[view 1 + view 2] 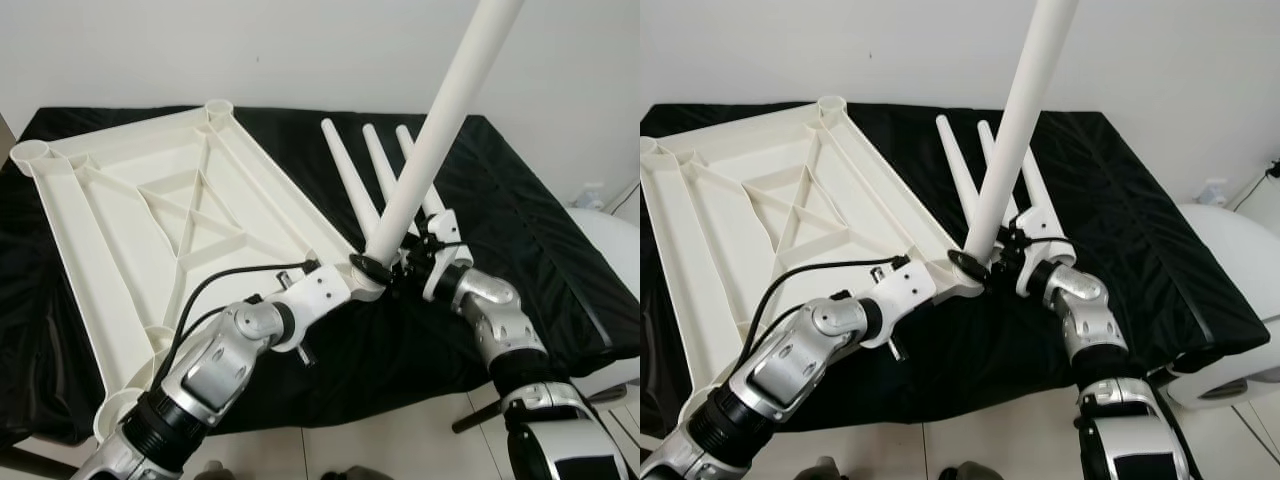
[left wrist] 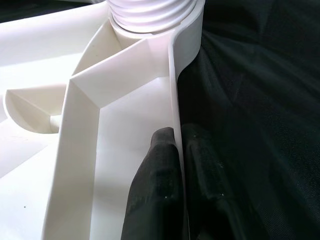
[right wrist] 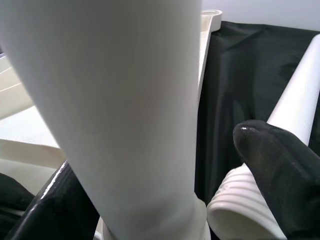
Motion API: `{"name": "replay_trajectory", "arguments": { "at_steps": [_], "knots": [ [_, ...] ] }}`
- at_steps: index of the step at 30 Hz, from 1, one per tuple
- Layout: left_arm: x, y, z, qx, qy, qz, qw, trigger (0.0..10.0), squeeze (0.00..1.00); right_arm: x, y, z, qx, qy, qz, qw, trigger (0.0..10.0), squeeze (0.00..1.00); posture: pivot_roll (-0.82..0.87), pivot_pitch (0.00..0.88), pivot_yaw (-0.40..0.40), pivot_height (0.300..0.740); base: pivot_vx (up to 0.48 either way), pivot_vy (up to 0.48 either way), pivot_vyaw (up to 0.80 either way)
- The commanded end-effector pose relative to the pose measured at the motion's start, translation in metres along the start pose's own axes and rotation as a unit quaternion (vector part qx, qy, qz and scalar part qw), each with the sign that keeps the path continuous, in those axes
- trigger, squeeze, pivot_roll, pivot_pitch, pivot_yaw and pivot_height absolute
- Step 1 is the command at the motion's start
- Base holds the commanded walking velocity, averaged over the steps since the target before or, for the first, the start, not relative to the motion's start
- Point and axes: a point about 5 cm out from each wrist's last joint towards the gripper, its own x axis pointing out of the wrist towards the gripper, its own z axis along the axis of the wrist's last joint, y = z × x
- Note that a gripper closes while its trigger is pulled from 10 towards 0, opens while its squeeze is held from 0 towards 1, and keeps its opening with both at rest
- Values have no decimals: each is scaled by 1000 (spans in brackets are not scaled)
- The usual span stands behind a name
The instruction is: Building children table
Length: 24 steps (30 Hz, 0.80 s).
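The white table top lies upside down on a black cloth. One white leg stands tilted in its near corner socket. My left gripper is shut on the thin rim of the table top just beside that socket, one finger on each side of the wall. My right gripper straddles the base of the standing leg. It is open: one finger lies against the leg, while the other finger stands apart from it. Three loose legs lie side by side behind, one with its threaded end near my right gripper.
The black cloth covers the low surface up to its near edge, with tiled floor below. A white rounded object stands at the right. A dark rod lies on the floor by my right arm.
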Motion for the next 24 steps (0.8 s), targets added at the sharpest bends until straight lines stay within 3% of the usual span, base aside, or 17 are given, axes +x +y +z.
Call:
{"name": "replay_trajectory", "arguments": {
  "at_steps": [1,2,3,4,5,13,14,24],
  "knots": [
    [6,-13,-3,-4,-1,-48,999,10000,0,-3,-3,-1,-5,8,7,1000,8000,0,33,0,-98,740,0,0,0],
    [6,-13,-3,-4,-1,-48,999,10000,0,-3,-3,-1,-5,8,7,1000,8000,0,33,0,-98,740,0,0,0],
    [6,-13,-3,-4,-1,-48,999,10000,0,-3,-4,-1,-6,8,10,1000,1804,0,32,0,-96,740,0,0,0],
    [6,-13,-3,-4,-1,-48,999,10000,0,-3,-4,-1,-6,8,10,1000,1804,0,32,0,-96,740,0,0,0],
    [6,-13,-3,-4,-1,-48,999,10000,0,-4,-4,-1,0,8,14,1000,0,0,32,0,-96,740,0,0,0],
    [6,-13,-2,-5,-2,-49,999,10000,0,-7,3,-9,20,9,37,999,78,0,25,0,-94,740,0,0,0],
    [6,-13,-2,-5,-2,-49,999,10000,0,-6,6,-11,21,8,35,999,10000,0,23,0,-95,740,0,0,0],
    [7,-14,-1,-7,-5,-50,999,10000,0,6,17,-8,38,-26,9,999,10000,0,21,0,-98,740,0,0,0]
  ]
}}
